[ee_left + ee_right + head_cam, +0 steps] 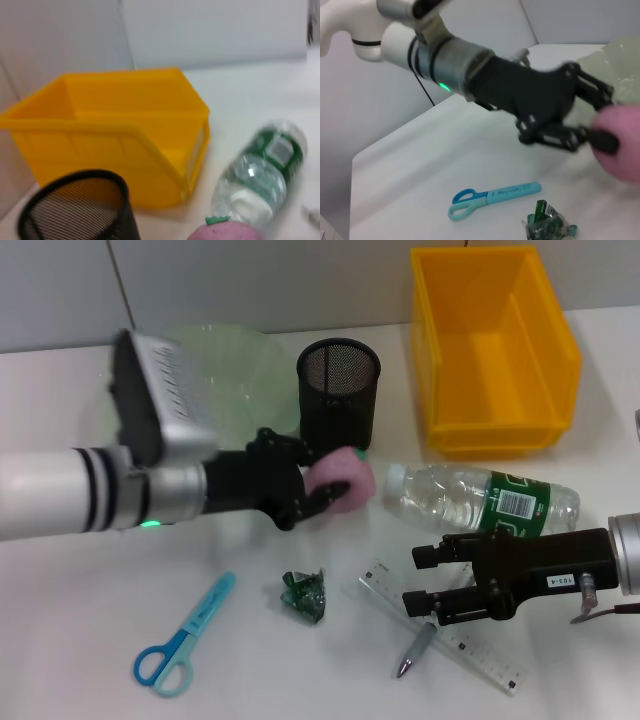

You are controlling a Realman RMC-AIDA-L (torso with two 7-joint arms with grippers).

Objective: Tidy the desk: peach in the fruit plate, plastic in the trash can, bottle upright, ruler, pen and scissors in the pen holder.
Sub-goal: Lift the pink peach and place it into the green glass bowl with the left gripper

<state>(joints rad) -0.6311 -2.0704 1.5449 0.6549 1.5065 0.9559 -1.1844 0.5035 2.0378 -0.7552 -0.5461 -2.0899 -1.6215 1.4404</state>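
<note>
My left gripper (328,487) is shut on the pink peach (346,470), holding it just in front of the black mesh pen holder (338,390) and to the right of the pale green fruit plate (225,365). The right wrist view shows the same grasp, with the left gripper (592,136) on the peach (622,147). The clear bottle (480,498) lies on its side. My right gripper (424,580) is open, hovering over the ruler (450,642) and the pen (414,650). Blue scissors (185,635) and crumpled green plastic (303,595) lie at the front.
A yellow bin (495,350) stands at the back right, beside the pen holder (80,205). The left wrist view shows the bin (115,130) and the lying bottle (260,175). A grey wall runs behind the white table.
</note>
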